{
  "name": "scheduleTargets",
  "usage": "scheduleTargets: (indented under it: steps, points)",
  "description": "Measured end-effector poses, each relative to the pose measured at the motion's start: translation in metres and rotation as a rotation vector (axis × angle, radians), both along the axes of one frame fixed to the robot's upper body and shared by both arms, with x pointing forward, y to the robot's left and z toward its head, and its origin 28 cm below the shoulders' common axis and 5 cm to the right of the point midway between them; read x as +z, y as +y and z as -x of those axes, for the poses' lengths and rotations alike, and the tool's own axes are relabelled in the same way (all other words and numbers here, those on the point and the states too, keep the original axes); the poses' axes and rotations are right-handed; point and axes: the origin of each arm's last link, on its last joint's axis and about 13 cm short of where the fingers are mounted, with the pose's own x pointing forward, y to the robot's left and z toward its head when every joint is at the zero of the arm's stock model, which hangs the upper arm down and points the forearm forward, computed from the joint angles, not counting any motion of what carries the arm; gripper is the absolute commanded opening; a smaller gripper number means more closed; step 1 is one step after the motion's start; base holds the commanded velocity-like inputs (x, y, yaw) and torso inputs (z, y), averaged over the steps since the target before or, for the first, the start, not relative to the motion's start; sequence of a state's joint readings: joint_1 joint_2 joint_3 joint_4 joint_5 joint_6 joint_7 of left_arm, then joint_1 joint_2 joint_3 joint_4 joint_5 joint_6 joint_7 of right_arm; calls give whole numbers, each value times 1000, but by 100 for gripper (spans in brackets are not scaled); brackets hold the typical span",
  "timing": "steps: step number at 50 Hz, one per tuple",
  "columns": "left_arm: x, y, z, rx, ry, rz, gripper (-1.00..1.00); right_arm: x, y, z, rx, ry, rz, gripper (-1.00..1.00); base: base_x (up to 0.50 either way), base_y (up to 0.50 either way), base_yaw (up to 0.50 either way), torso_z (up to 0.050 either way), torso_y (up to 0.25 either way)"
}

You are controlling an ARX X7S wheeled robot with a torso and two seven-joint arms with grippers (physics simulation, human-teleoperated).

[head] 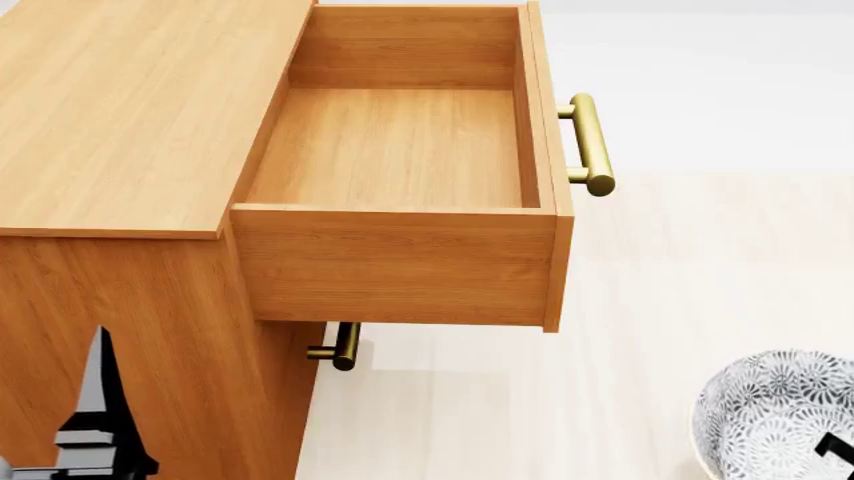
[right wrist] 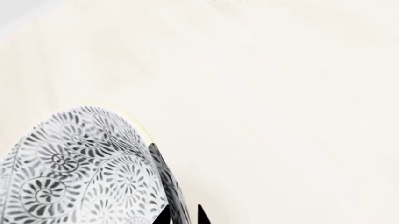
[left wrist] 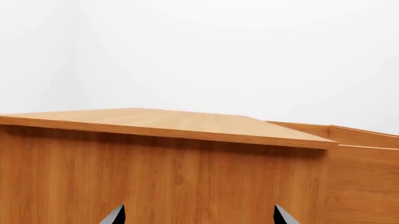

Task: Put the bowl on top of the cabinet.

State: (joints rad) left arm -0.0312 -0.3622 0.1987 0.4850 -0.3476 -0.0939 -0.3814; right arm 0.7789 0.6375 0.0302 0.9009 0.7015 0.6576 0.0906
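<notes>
1. The bowl (head: 781, 415) is off the cabinet (head: 127, 110), low at the head view's right, out beyond the open drawer's front and above the pale floor (head: 667, 290).
2. The right gripper (right wrist: 181, 215) has its jaws clamped on the bowl's rim, one dark fingertip (right wrist: 163, 215) inside the patterned wall and one outside.
3. The left gripper (left wrist: 198, 215) faces the cabinet's side panel below the flat top, its jaws apart and holding nothing.
4. The top drawer (head: 400, 150) is pulled out, its brass handle (head: 590, 143) on the front; a second handle (head: 340, 347) shows below.
</notes>
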Motion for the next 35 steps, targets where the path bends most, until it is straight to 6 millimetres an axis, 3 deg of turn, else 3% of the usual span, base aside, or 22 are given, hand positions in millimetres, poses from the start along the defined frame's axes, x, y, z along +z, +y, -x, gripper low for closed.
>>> scheduleTargets:
  steps: [14,35]
  points:
    - [5,0,3,-1,-14,8,100,28,2,2,-28,31,53,-100,0,0,0,0,0]
    - [9,1,5,-5,-27,16,100,101,3,-5,-31,-45,109,-100,0,0,0,0,0]
